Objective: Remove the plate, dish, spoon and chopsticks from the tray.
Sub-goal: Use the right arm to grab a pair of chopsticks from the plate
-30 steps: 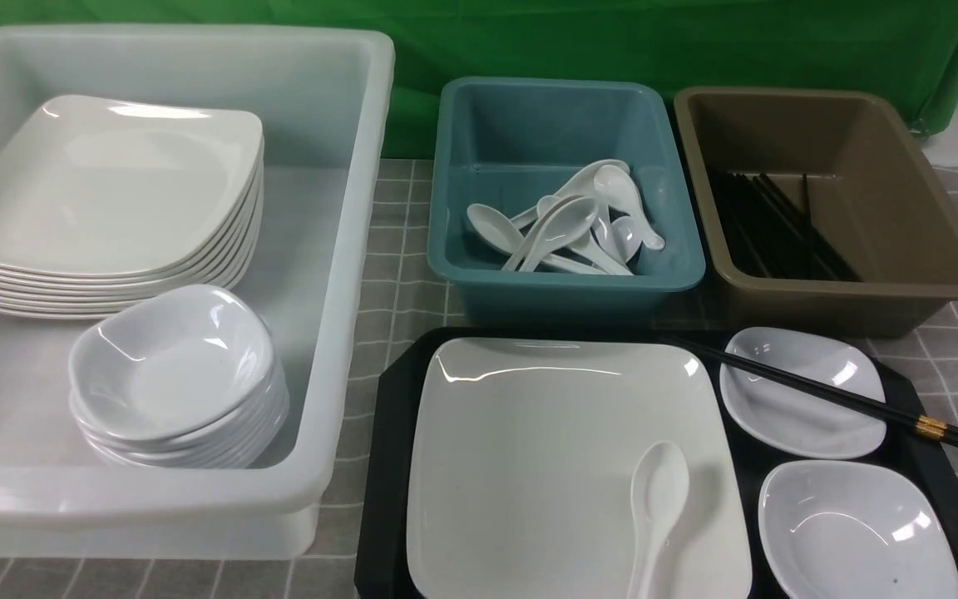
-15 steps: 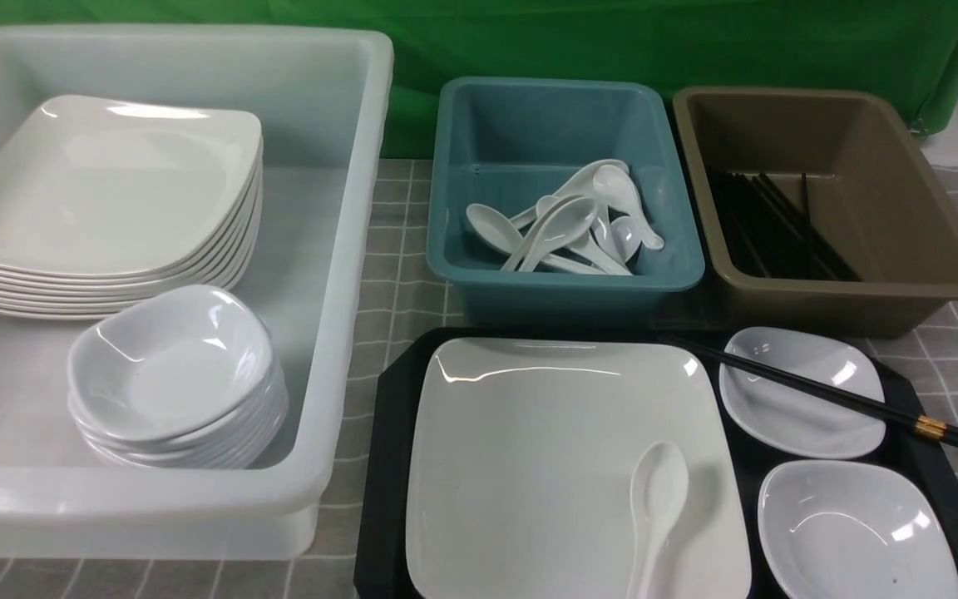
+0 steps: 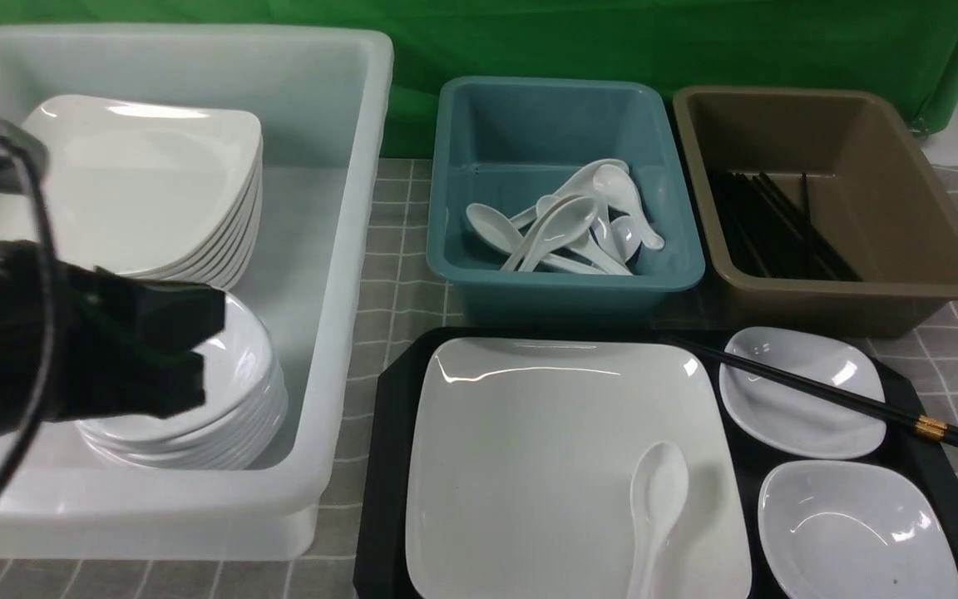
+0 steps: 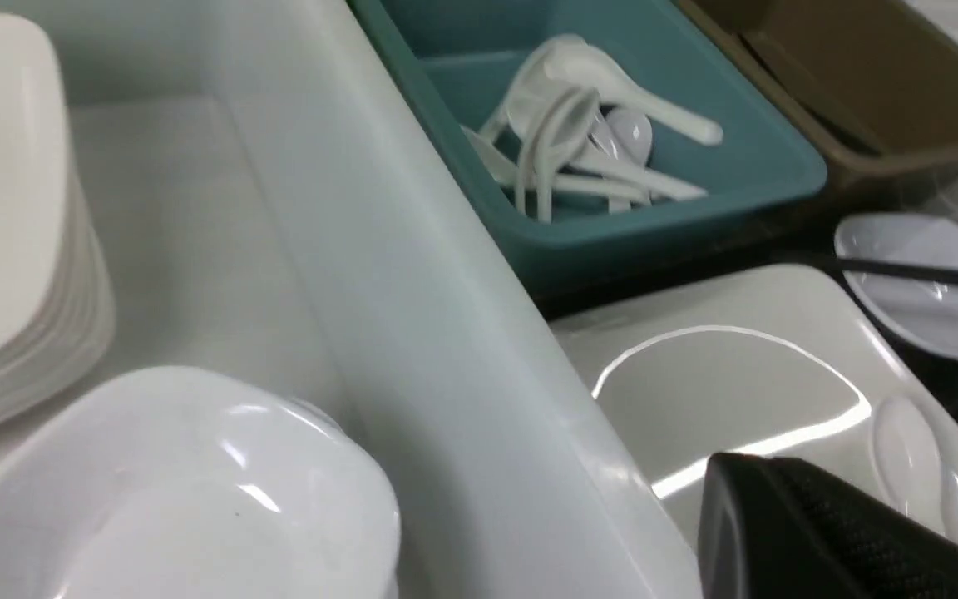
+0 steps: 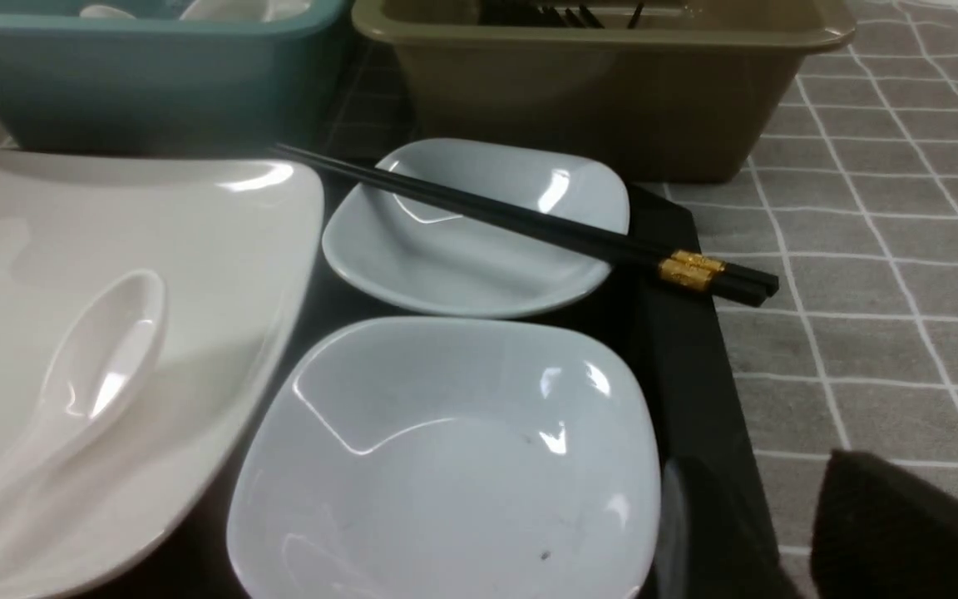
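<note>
Plate [image 3: 545, 433] flat on tray [image 3: 387, 466], spoon [image 3: 659, 491] lying on it. Likely heaviest piece, stiff, glossy, slippery, chippable; take by rim, spoon off first. Spoon probably light, brittle; pinch handle. Chopsticks [image 3: 828, 386] lie across one small dish [image 3: 787, 424], thick ends past tray edge; thin, may roll, grip mid-length. Other dish [image 3: 861, 524] beside plate; pinch raised rim. Left claw [image 3: 206, 345] closed, empty, over white bin [image 3: 354, 249]. Right claw [image 5: 766, 478] partly open, nothing between fingers. Tabletop [image 3: 400, 249] has grey grid cloth; teal bin [image 3: 562, 295], brown bin [image 3: 845, 312] beyond tray, green drape [image 3: 529, 33] behind.
</note>
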Robot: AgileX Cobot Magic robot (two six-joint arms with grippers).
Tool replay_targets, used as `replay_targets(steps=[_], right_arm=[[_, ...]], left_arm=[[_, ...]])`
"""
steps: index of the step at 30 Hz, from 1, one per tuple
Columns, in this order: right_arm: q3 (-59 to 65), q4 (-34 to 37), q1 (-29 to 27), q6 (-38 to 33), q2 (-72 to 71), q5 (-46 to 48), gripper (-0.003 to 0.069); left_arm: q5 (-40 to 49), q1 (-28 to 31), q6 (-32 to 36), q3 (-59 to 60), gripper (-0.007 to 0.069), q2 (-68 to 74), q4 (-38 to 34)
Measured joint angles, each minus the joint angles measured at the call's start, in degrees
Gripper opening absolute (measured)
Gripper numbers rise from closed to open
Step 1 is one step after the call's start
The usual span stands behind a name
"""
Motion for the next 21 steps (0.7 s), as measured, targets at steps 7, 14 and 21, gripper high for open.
replay_targets(steps=[7,14,21], right_arm=[[0.0,-2.78,0.0,-4.63,0.0,0.0,0.0239],[0.0,-1.94,0.0,-5.22,0.0,-3.53,0.0239],[0.0,6.87,0.0,11.48,0.0,-14.37,0.0239]], left_arm=[[0.25,-1.04,1.31,0.0,0.0011,1.15,0.22],[-0.04,-1.04,1.66,-0.06,0.0011,0.6,0.55],[0.59,-1.04,1.77,-0.11,0.0011,0.6,0.55]])
